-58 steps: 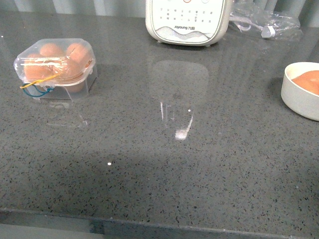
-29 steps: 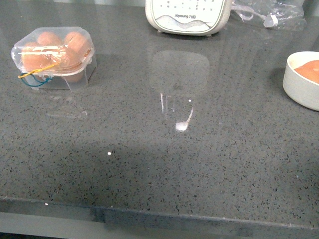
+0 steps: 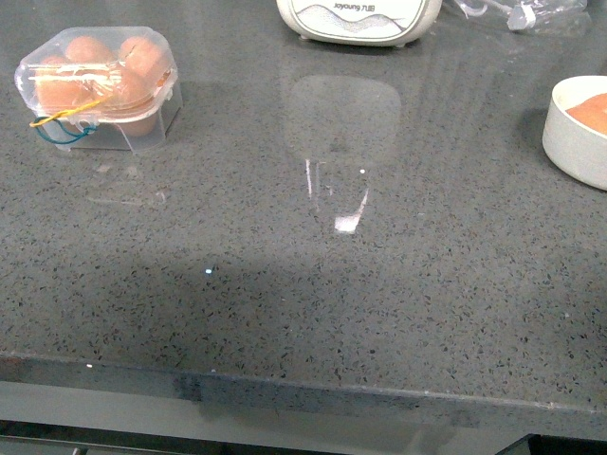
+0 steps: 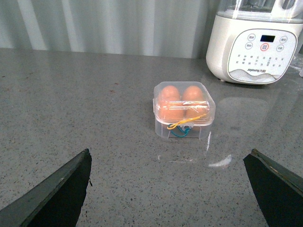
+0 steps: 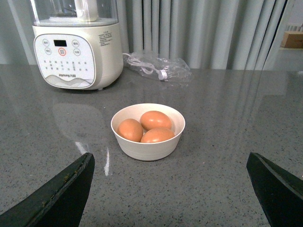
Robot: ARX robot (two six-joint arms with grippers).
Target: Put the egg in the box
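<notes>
- The box, a clear four-cup egg case, stands near the surface's far left corner with its lid down, apparently full of brown eggs.
- Three loose eggs lie in a white bowl at the far right edge, well apart from the box.
- The left gripper and right gripper both have their fingers spread wide, holding nothing.
- Risk: with the lid shut and banded, an egg brought over could roll off.
- A soy-milk maker stands at the far edge, clear of the way.
</notes>
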